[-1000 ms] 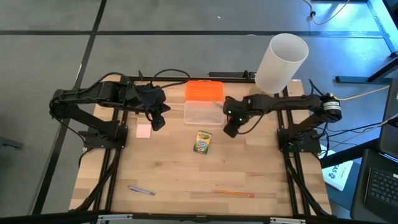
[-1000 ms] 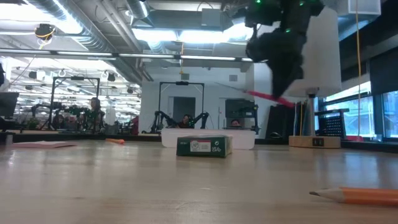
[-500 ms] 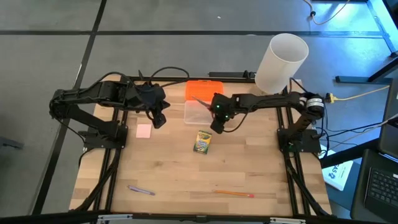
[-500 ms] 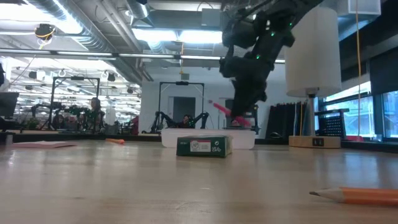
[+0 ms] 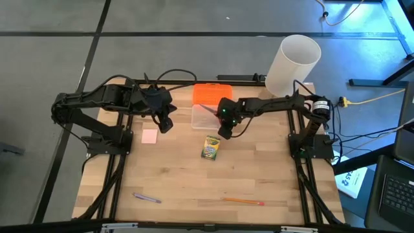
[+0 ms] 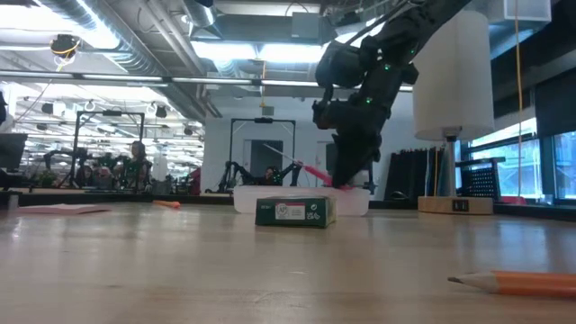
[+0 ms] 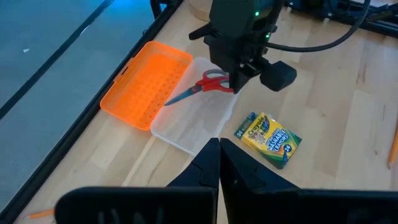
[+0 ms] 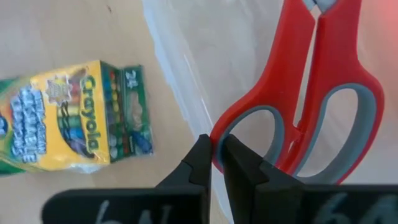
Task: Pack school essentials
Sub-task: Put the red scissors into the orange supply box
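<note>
Wooden table (image 5: 181, 175) fronts a bright, ducted workshop room.

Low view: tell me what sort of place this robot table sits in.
Most likely a robotics lab or open workshop. Behind the wooden table stand other arm rigs on frames, people sit at workstations, and exposed ducts and strip lights run overhead.

Red-handled scissors (image 7: 208, 86) held tilted over clear box (image 7: 196, 121), blades toward orange lid. Crayon box (image 5: 210, 147) flat just in front of clear box; pink pad (image 5: 149, 136) left of it; purple pen (image 5: 147, 197), orange pencil (image 5: 242, 201) well in front.
</note>
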You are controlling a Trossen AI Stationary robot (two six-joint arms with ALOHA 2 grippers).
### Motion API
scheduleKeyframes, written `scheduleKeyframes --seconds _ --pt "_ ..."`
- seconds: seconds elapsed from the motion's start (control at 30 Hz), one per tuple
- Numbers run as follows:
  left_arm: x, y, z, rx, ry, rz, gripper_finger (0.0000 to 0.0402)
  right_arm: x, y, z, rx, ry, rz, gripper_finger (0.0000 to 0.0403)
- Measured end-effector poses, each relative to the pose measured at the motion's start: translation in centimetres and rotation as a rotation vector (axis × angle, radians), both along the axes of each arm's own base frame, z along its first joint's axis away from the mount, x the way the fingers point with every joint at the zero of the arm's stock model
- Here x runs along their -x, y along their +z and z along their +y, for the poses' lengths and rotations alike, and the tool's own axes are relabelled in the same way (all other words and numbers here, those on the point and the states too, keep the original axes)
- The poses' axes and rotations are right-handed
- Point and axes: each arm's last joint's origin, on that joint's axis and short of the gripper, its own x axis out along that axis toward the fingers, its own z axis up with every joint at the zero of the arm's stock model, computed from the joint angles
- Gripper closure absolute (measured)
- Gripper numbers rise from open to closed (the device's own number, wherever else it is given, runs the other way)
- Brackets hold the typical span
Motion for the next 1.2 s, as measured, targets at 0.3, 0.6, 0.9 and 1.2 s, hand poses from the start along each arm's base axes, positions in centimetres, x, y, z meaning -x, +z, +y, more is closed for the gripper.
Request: scheduleKeyframes --seconds 0.3,0.6,0.9,1.2 --pt "0.0 0.0 0.0 0.000 0.000 0.000 0.0401 0.4 -0.2 0.1 -0.014 0.006 0.051 0.0371" --pt "0.0 0.0 0.0 0.000 0.000 0.000 0.0401 1.0 -0.4 0.4 -0.076 0.022 0.104 0.0371" --pt "0.0 0.0 0.0 0.000 0.001 0.000 0.0401 1.4 -0.6 -0.6 -0.078 -0.012 0.120 0.0371" --pt "0.0 0.0 0.0 0.001 0.001 0.000 0.0401 1.9 -0.6 -1.7 -0.093 -0.043 0.135 0.0370"
